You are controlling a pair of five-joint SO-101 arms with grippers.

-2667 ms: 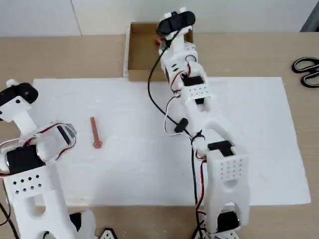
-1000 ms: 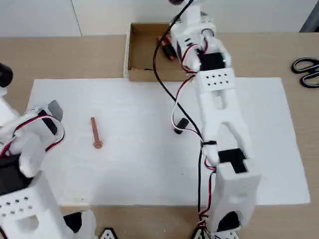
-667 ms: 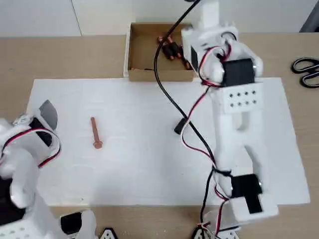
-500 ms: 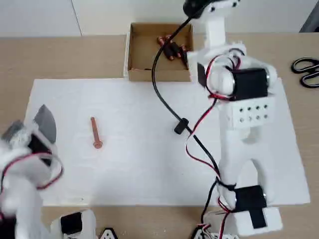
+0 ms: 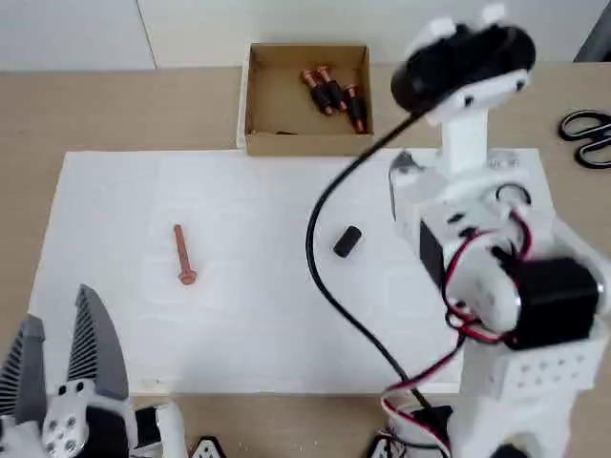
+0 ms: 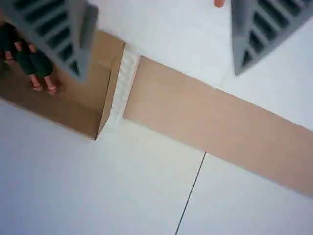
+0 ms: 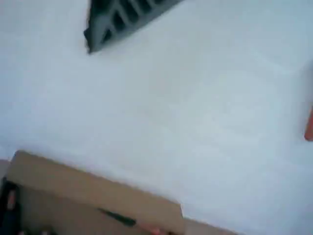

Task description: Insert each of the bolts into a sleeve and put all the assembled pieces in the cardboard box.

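A shallow brown cardboard box [image 5: 244, 95] sits at the middle of the table's far edge, just beyond a white paper sheet [image 5: 239, 334]; three copper bolts seated in black sleeves [image 5: 332, 90] lie side by side in its right half, which I judge to be finished work. One loose copper bolt [image 5: 183, 254] lies on the sheet toward the table's left edge; one loose black cylindrical sleeve [image 5: 347, 241] lies near the sheet's middle, well apart from it; this looks like the last pair, not yet joined. The left gripper [image 6: 157, 73] hangs above the table's near left corner, its grey ribbed fingers [image 6: 259, 29] spread wide and holding nothing. The right gripper [image 7: 105, 29] is raised over the sheet's right part; I cannot tell its state. One pair of black scissors [image 5: 587, 134] lies at the table's right edge, apparently unrelated.
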